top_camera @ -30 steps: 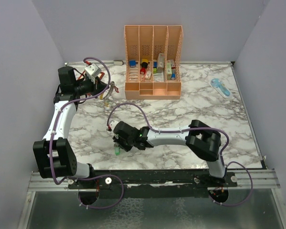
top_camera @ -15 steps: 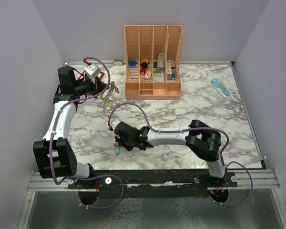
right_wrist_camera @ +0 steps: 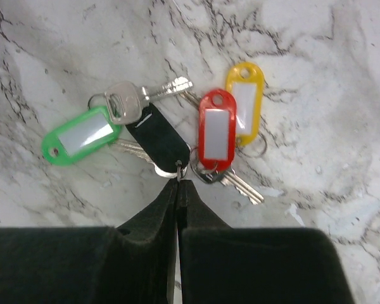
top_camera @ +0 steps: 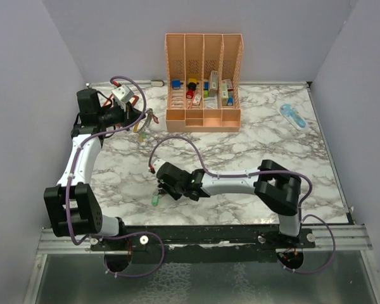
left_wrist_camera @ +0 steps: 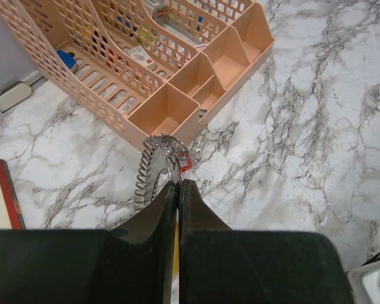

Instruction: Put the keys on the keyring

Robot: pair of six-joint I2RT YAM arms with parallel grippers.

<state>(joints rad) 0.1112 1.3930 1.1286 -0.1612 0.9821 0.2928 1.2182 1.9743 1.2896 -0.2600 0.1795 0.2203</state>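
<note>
End effector right (right_wrist_camera: pixel 178 182): pinched shut at black tag (right_wrist_camera: pixel 157 136) ring, hold unconfirmed. End effector left (left_wrist_camera: pixel 178 183): clamped on keyring (left_wrist_camera: pixel 171 147), far left. Keys (right_wrist_camera: pixel 145 98) flat on counter (right_wrist_camera: pixel 316 76), near centre-left: light, slick, thin; grab by tags.

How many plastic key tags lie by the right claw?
4: green tag at left, black tag beside it, red tag right of that, yellow tag farthest right. The right claw could hide more.
</note>
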